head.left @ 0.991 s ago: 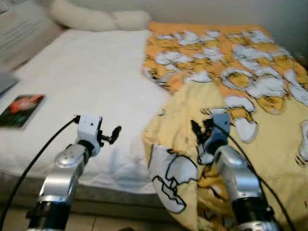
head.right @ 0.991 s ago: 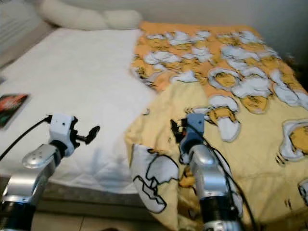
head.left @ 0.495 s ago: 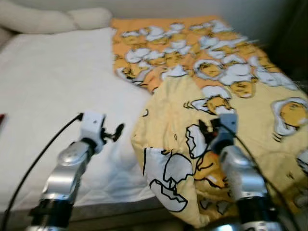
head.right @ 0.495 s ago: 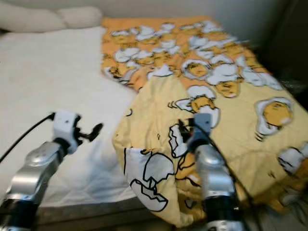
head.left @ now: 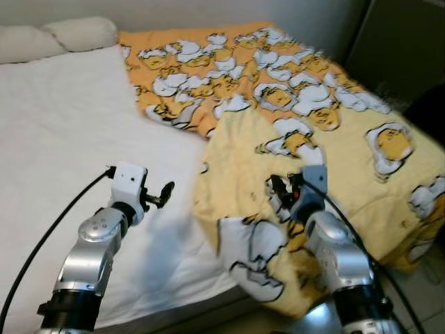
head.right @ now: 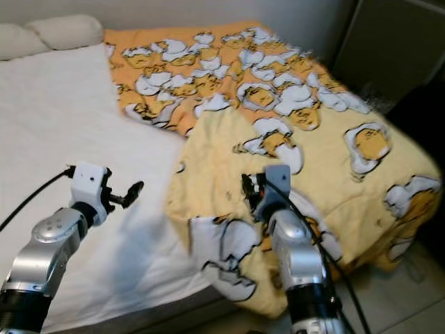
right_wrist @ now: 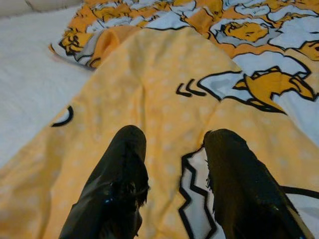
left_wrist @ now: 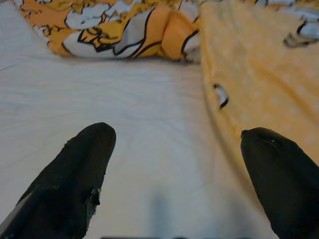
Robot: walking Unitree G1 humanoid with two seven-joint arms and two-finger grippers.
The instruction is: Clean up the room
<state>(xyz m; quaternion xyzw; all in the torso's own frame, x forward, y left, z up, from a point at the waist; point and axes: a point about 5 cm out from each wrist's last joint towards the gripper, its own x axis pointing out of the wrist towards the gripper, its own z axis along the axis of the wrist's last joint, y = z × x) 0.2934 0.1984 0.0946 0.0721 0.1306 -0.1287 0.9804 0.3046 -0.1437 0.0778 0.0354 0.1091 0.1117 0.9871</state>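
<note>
A yellow and orange blanket (head.left: pixel 306 118) printed with cartoon eggs lies rumpled over the right half of the bed, one corner folded back on itself and its lower edge hanging off the mattress. My left gripper (head.left: pixel 167 193) hovers open over the bare white sheet (head.left: pixel 62 139), just left of the blanket's edge (left_wrist: pixel 224 99). My right gripper (head.left: pixel 278 191) is held over the folded yellow part of the blanket (right_wrist: pixel 164 99), its fingers (right_wrist: pixel 124 164) apart with nothing between them.
White pillows (head.left: pixel 55 35) lie at the head of the bed against the wall. A dark cabinet (head.left: pixel 403 49) stands at the right of the bed. Tiled floor (head.right: pixel 389 292) shows at the lower right corner.
The camera has swung to the right: the book at the left has gone out of view and the dark cabinet and the blanket's right edge have come in. Both arms have turned with the camera.
</note>
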